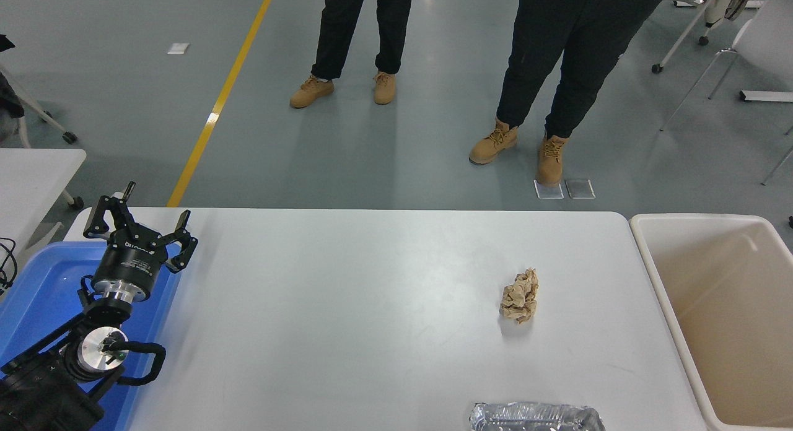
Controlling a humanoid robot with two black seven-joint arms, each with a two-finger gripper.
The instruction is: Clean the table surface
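Observation:
The table surface point(347, 307) is a wide matte white top with rounded corners. A crumpled brown paper ball point(520, 296) lies on its right half. A crumpled silver foil piece point(536, 417) lies at the table's front edge, partly cut off by the picture. My left gripper point(139, 220) is open and empty, parked over the table's far left edge above the blue bin. My right arm and gripper are out of view.
A blue bin point(37, 301) stands at the table's left end. A beige bin point(728, 319) stands at its right end. Two people in black trousers and tan boots point(517, 147) stand beyond the far side. A smaller white table point(31, 171) is at the left.

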